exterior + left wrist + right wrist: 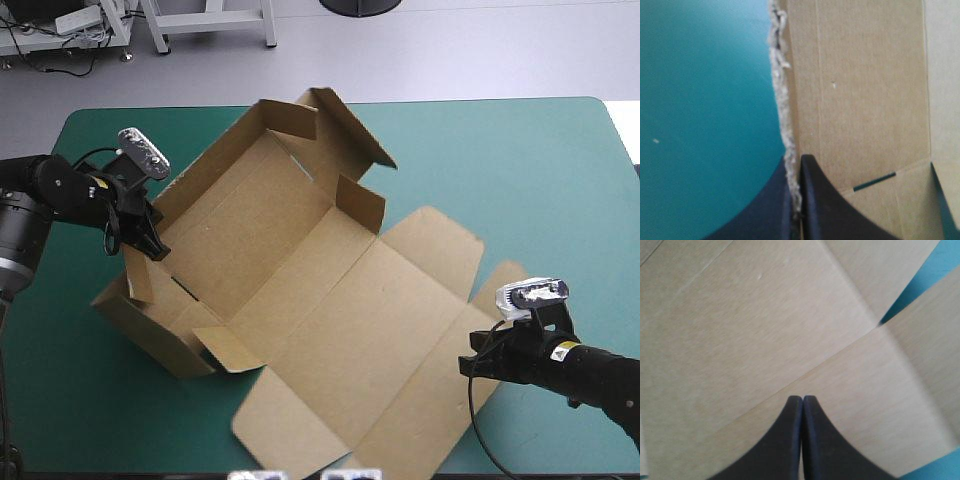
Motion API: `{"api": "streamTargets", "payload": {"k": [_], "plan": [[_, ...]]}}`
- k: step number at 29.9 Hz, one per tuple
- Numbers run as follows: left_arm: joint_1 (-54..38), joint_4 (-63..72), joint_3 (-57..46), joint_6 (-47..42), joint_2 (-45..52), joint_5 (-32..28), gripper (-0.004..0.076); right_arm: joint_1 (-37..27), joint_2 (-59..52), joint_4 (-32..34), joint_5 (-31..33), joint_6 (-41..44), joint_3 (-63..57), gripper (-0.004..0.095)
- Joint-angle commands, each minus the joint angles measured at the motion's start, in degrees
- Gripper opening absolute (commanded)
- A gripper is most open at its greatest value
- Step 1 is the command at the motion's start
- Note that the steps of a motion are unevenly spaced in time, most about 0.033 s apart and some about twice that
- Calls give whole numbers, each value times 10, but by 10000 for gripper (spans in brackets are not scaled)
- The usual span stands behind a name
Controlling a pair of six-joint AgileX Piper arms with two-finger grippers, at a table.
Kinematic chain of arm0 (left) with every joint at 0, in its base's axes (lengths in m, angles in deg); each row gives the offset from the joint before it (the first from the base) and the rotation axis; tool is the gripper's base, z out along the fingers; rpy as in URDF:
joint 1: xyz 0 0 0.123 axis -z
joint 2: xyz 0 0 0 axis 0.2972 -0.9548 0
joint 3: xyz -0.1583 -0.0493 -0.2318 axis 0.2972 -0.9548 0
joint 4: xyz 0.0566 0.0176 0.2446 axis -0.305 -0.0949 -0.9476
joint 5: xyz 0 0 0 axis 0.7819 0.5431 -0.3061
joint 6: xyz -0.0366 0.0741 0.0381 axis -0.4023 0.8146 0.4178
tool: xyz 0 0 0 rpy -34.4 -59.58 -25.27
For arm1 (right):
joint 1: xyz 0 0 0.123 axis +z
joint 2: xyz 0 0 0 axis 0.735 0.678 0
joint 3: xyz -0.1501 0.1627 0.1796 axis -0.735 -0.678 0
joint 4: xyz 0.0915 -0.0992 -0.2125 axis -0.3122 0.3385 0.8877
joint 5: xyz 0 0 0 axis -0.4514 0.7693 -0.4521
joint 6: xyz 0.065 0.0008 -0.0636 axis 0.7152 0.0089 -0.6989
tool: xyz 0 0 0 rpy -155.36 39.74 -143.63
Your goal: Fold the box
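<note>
between the fingers of the left gripper (pixel 796 162) stands a frayed edge of the box (pixel 300 270). the jaws are pressed almost together on it, so this gripper pinches the board. just beside the jaws, on the inner side, the brown wall (pixel 855 100) goes straight ahead from them, and on the outer side there is only the teal-green cover (pixel 700 100). in the high view this held wall is the end of the tray (pixel 250 215) nearest to the left arm, and it leans a little outward, not yet upright.

the right gripper (pixel 802 399) has its fingers closed in one point with no board between them. under and ahead of it lies the flat lid (pixel 370 340). i cannot tell if the tips touch it.

the box lies between the two grippers, its long axis going from the left jaws across to the right jaws, the tray half at the left gripper, the lid half at the right. i think the next move depends on this wall. it must turn inward, away from the cover side, and the left arm is clearly the nearer one.
</note>
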Motion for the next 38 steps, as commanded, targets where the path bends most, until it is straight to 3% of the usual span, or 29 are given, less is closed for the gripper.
{"api": "streamTargets", "payload": {"k": [1,7,15,25,33,38], "plan": [[52,-60,30,9,19,-69,-6,1,1,-13,-17,0,18,-24],[157,-120,29,0,-21,-76,-6,1,1,-13,-17,1,18,-24],[282,-231,27,-87,-40,-56,-6,1,1,-20,-34,-1,18,-24],[330,-295,10,-88,39,-44,-6,1,21,-21,-36,-1,19,-24],[360,-330,-167,-83,109,-150,-6,1,45,-43,-37,-13,42,-24],[392,-351,-198,-96,132,-187,-6,1,63,-41,-36,-13,77,-23]]}}
